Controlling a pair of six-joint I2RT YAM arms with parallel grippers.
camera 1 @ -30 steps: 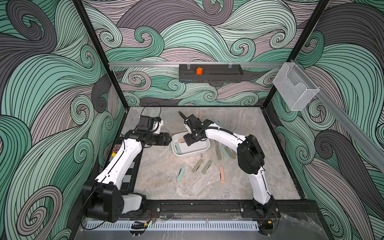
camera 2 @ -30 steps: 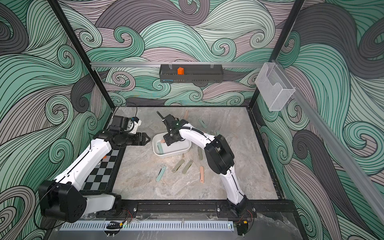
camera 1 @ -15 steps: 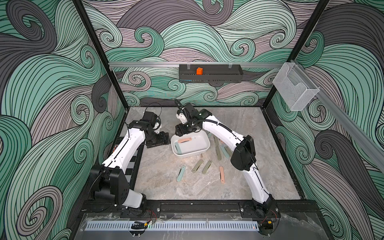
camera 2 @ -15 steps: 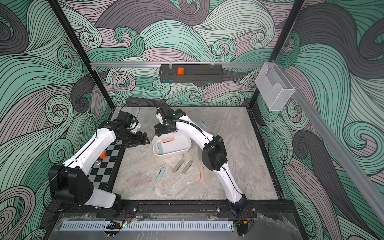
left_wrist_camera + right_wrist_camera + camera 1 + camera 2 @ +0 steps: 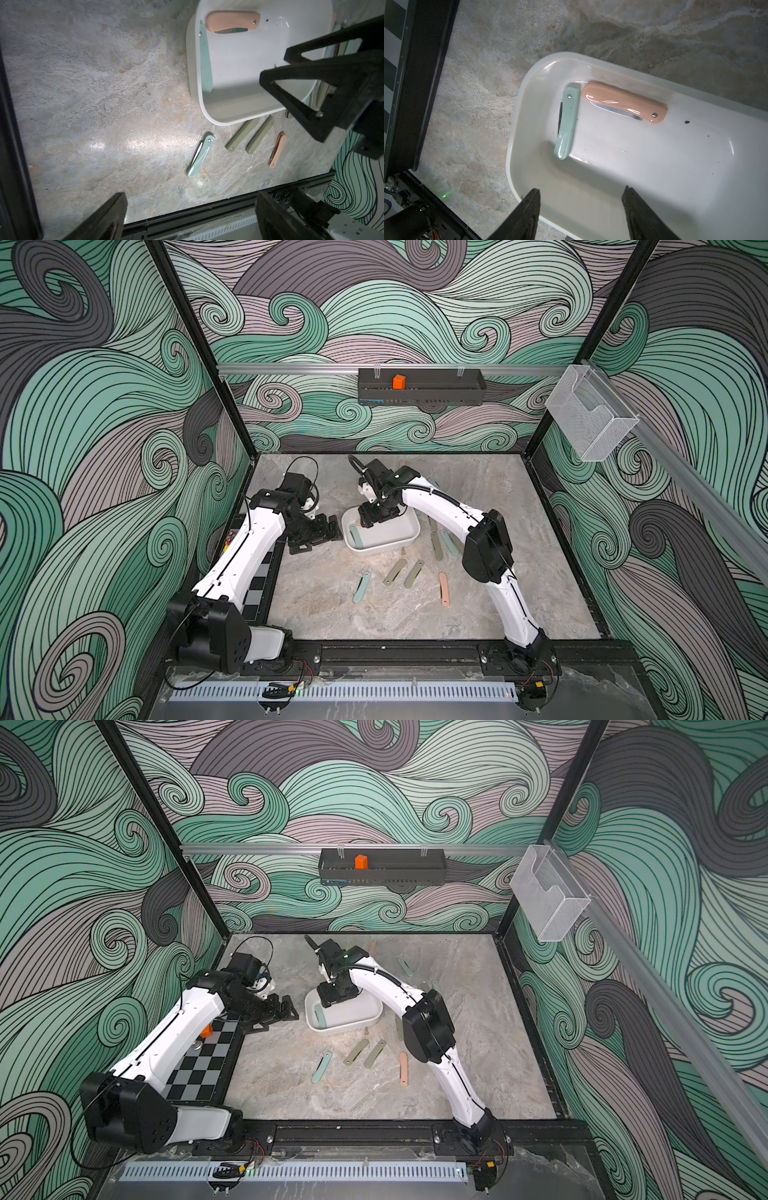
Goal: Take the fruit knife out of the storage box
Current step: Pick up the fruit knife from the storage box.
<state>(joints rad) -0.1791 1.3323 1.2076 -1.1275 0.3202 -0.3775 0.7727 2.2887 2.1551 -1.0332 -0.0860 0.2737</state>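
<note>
Top views are both showing wave-patterned walls (image 5: 104,406) enclosing the marble tabletop (image 5: 324,614). The left arm (image 5: 245,556) is reaching in from one near corner, and the right arm (image 5: 440,510) is arching over from the other. A long black slotted tray (image 5: 422,391) is hanging on the back wall, and a clear mesh basket (image 5: 590,418) is hanging on the wall at the right arm's side.

The white storage box (image 5: 386,537) is sitting on the tabletop between the two wrists, toward the back. The right gripper (image 5: 581,190) is hovering over the box's end nearer the left arm and pointing down into it, its jaws standing apart with nothing between them. The left gripper (image 5: 190,195) is hanging just beside the box, outside its wall, with its jaws spread wide and gripping nothing.

Two folded knives are lying on the box floor. The pink fruit knife (image 5: 625,102) is lying along a long wall with a strip of blade showing under its handle. The mint-green fruit knife (image 5: 568,122) is lying along the short end wall. Their ends are sitting just beside each other in the corner.

More folded knives are lying on the tabletop in front of the box: a loose mint-green knife (image 5: 200,159), two olive knives (image 5: 242,135) side by side, and a loose pink knife (image 5: 277,150). An orange block (image 5: 399,382) is sitting in the black tray.
</note>
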